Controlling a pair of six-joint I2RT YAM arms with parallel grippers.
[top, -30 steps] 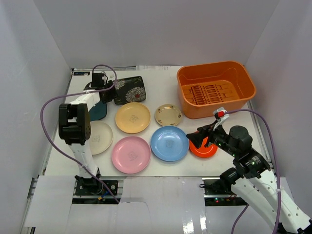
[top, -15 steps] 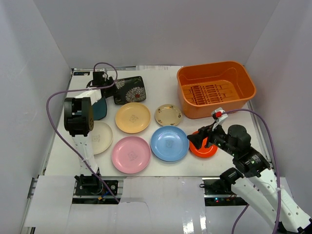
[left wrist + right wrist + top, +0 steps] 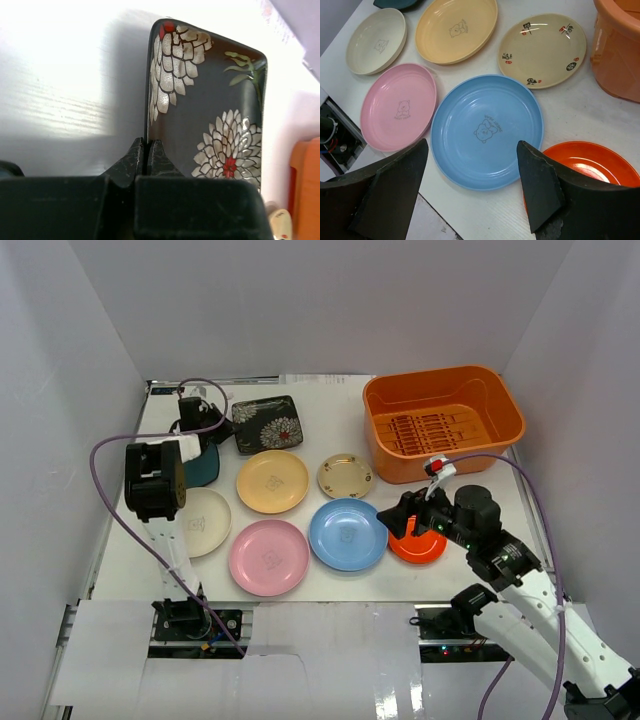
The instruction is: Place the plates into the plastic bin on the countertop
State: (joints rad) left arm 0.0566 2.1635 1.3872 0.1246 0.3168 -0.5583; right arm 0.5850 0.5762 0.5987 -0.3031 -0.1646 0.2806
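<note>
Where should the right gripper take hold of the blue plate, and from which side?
Likely the near rim of the blue plate, approached from the arm-base side. It lies flat and shallow on the countertop, so only the raised lip gives a pinch. The pink plate and orange-red plate sit close on either side; the near rim is free.

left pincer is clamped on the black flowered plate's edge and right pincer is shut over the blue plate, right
No. The right pincer is open over the blue plate, jaws spread in the right wrist view. The left pincer is clamped on the edge of the black flowered plate.
</note>
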